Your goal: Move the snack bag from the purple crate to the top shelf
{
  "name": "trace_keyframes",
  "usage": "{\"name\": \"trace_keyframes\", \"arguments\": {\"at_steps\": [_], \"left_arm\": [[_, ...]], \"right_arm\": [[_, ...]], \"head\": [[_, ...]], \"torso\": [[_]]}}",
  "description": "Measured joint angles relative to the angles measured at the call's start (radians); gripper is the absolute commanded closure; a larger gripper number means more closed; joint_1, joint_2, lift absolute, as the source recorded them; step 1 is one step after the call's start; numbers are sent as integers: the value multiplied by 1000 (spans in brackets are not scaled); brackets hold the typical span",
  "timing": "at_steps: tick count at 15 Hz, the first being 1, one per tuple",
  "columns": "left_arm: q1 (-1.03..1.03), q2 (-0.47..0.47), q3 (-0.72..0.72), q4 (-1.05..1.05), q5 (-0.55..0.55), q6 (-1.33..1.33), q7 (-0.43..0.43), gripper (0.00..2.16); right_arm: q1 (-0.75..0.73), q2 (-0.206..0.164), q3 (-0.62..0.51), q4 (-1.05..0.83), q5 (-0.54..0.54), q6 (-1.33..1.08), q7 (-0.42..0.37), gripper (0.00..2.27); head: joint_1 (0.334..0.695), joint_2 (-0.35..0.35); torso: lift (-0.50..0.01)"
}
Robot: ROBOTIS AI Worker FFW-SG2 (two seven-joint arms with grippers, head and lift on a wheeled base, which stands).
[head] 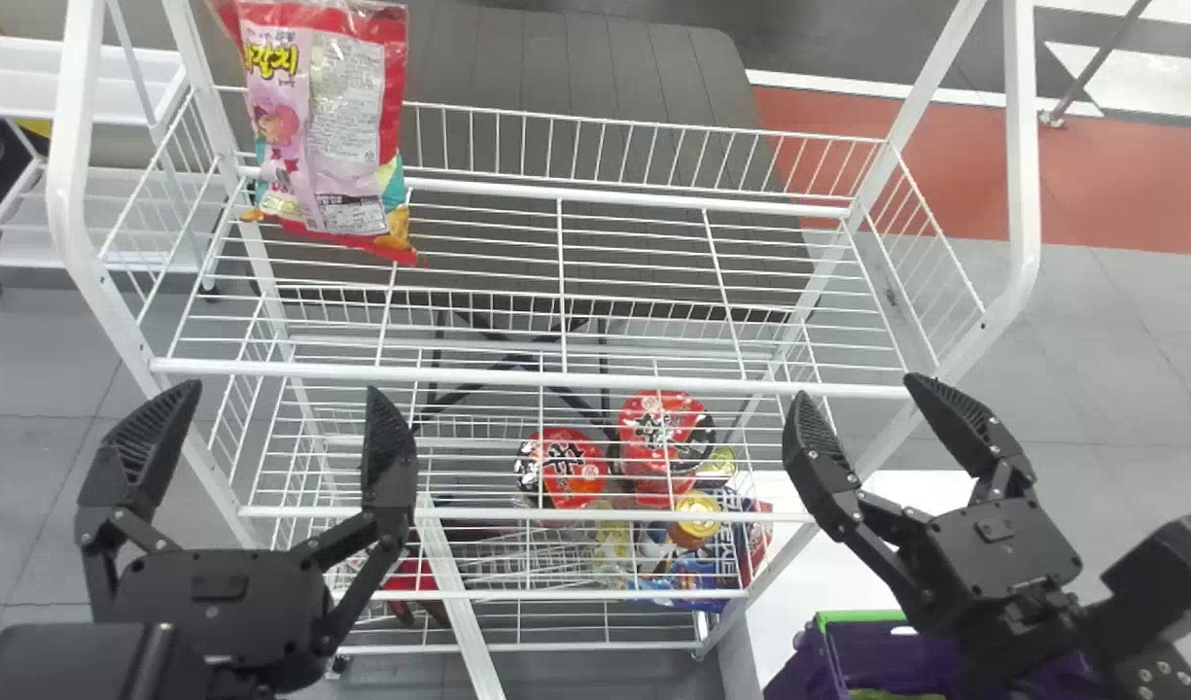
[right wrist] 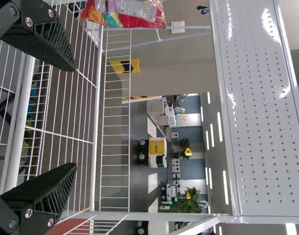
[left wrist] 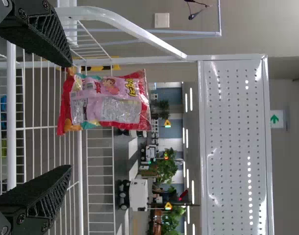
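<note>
A sealed, plump pink-and-red plastic snack bag [head: 347,126] stands upright on the white wire-mesh top shelf [head: 527,374], near its left end, printed panels showing. The purple plastic crate with a bright green rim [head: 872,653] sits lower down to the right, partly hidden.

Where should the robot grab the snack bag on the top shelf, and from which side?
Probably by both side edges around mid-height, coming from the front with the left gripper: the snack bag stands upright, broad face toward the robot.
</note>
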Motion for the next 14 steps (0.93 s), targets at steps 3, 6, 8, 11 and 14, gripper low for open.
{"name": "trace_keyframes", "arguments": {"at_steps": [3,6,8,11,14], "left_arm": [[0,-1,0,3,2,0,0,70],[0,-1,0,3,3,0,0,70],[0,-1,0,2,3,0,0,70],[0,-1,-3,5,2,0,0,73],[0,-2,-5,8,0,0,0,73]], "right_arm": [[2,-1,-4,1,-2,-6,0,130],[3,-2,-6,1,-5,-7,0,130],[3,-2,-6,5,-6,-7,0,130],[3,-2,-4,15,-10,-7,6,130],[3,-2,-3,22,-16,-9,6,130]], "head": [[695,-155],[695,-158],[695,-158],[695,-159],[695,-161]], "torso": [[-94],[-106],[-114],[-126],[-137]]}}
